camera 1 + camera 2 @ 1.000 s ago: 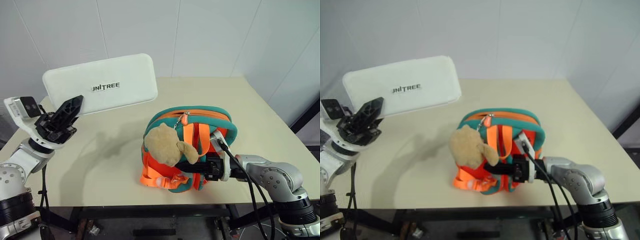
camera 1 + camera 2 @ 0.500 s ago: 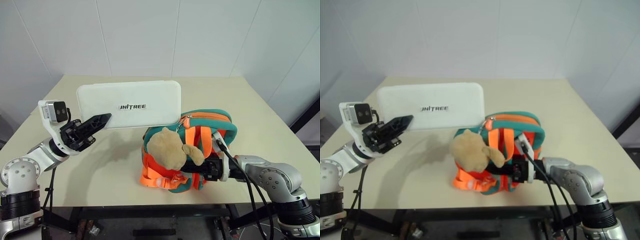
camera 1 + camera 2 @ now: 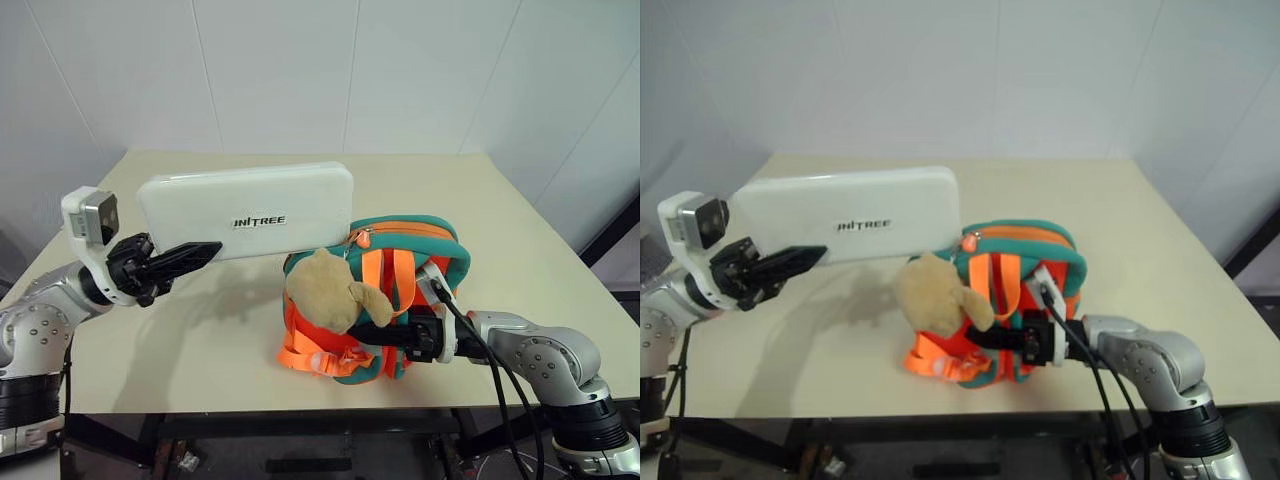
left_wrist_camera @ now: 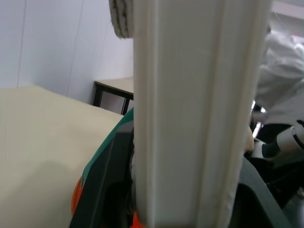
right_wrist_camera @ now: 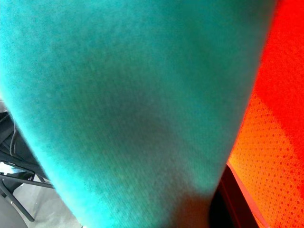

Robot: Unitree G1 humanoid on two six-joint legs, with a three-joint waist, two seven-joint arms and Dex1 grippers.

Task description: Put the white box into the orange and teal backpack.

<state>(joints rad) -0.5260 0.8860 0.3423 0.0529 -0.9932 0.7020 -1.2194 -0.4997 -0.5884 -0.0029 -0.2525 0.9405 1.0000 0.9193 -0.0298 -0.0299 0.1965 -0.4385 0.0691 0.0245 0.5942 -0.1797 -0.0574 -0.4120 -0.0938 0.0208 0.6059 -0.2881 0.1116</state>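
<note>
I am holding the white box [image 3: 245,210] clamped in my left fingers [image 3: 186,258]; right fingers [image 3: 395,335] gripping the orange and teal backpack [image 3: 405,250]; next, tip its far end downward into the opening.

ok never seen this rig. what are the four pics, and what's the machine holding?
It is a two-armed humanoid at a beige table. Two pictures come from its head cameras, looking down over both arms. The other two come from wrist cameras, very close up.

The left gripper holds the white box in the air by one end, its far end beside the top of the orange and teal backpack. The right gripper is clamped on the front of the backpack, which stands on the table with a tan plush toy on it.
</note>
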